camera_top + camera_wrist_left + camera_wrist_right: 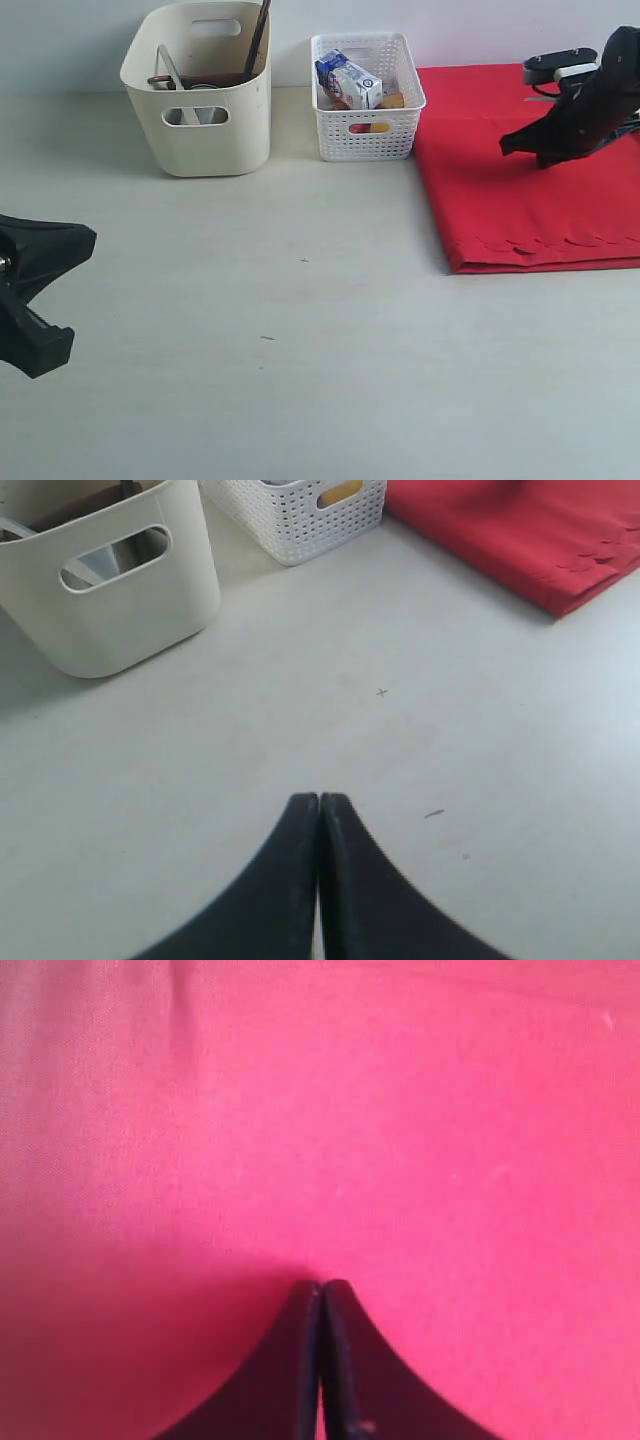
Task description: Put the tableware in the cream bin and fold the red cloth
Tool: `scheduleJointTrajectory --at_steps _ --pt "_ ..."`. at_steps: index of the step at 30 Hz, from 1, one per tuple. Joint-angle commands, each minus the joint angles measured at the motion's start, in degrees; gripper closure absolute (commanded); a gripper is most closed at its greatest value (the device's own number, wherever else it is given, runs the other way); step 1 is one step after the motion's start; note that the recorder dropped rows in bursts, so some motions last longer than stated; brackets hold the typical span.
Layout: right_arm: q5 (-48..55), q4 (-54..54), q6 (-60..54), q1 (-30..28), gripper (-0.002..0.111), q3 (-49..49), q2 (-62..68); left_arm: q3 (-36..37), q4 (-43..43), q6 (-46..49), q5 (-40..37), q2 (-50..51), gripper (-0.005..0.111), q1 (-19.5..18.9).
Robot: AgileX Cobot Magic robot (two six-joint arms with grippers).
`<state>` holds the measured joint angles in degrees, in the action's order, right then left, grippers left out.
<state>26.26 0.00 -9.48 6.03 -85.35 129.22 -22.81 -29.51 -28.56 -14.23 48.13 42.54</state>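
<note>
one cream bin (215, 140), one red cloth (520, 210)

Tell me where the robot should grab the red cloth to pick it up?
Probably at a corner of the scalloped edge of the red cloth, coming in from the bare table side. The cloth lies flat, so its middle offers nothing to pinch. Along that near edge the top layer ends loose, so a finger could likely slip under it.

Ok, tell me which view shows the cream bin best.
The exterior view: the cream bin stands whole there, with handle cut-outs and dark chopsticks sticking out. The left wrist view cuts off its top; the right wrist view shows none of it.
</note>
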Motion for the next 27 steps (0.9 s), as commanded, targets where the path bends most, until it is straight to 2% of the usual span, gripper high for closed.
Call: scheduleJointTrajectory --at_steps 1,7,17,27 --pt "5.11 3.02 -2.07 -0.06 0.108 -2.63 3.24 0.10 -0.12 0.22 -0.35 -0.35 0.104 -0.07" --pt "9.70 2.85 0.33 -0.06 0.108 -3.75 -1.04 0.10 -0.12 0.22 -0.35 -0.35 0.104 -0.07" --pt "21.61 3.07 2.15 -0.06 0.108 -2.02 -20.42 0.10 -2.49 1.40 0.07 -0.35 0.104 -0.07" --pt "11.25 4.61 4.98 -0.06 0.108 16.11 -46.94 0.10 -2.36 -0.25 -0.26 -4.85 0.104 -0.07"
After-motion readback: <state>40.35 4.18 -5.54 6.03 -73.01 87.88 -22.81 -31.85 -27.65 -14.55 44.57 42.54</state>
